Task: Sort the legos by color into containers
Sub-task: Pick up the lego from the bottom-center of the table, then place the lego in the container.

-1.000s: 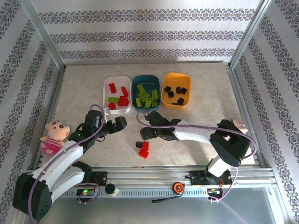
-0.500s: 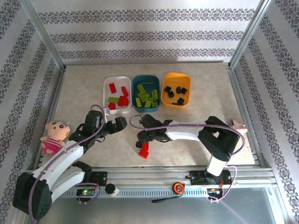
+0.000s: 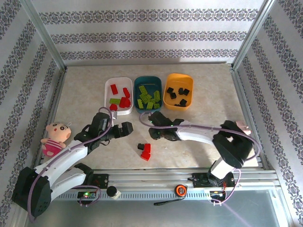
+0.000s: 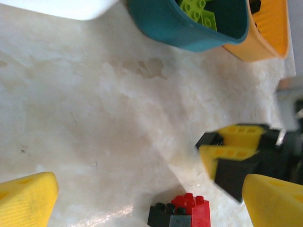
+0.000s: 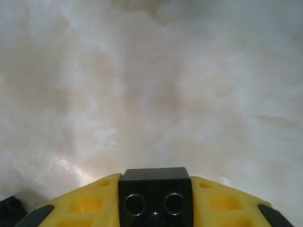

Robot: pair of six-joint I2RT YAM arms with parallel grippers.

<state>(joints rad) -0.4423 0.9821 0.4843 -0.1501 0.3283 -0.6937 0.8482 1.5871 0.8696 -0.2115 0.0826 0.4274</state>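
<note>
since half a second ago the right gripper (image 3: pixel 154 134) has drawn back from the loose bricks at the near middle of the table (image 3: pixel 85 90) and now sits closer to the tubs; the left gripper (image 3: pixel 125 128) has shifted a little to the right and toward the near edge; the tubs and what lies in them are as they were. the right gripper's yellow fingers (image 5: pixel 85 205) are clamped on a small black brick (image 5: pixel 155 195), which shows two rings on the face toward the wrist camera, with bare tabletop beyond it; the left gripper's fingers (image 4: pixel 28 198) stand wide apart with nothing between them, over the table to the left of the loose bricks. those bricks lie between the two grippers and nearer the arm bases: two touching red bricks (image 3: pixel 147 151) with a second black brick (image 3: pixel 140 147) touching the left side of the farther one. at the far middle three tubs stand side by side in a row; the white tub (image 3: pixel 118 82) on the left holds red bricks (image 3: pixel 124 101) and one lime green brick (image 3: pixel 114 100); the teal tub (image 3: pixel 154 81) in the middle holds lime green bricks (image 3: pixel 147 100); the orange tub (image 3: pixel 177 79) on the right holds black bricks (image 3: pixel 178 95). a pink doll (image 3: pixel 54 138) lies at the table's left edge, well apart from the bricks.
</note>
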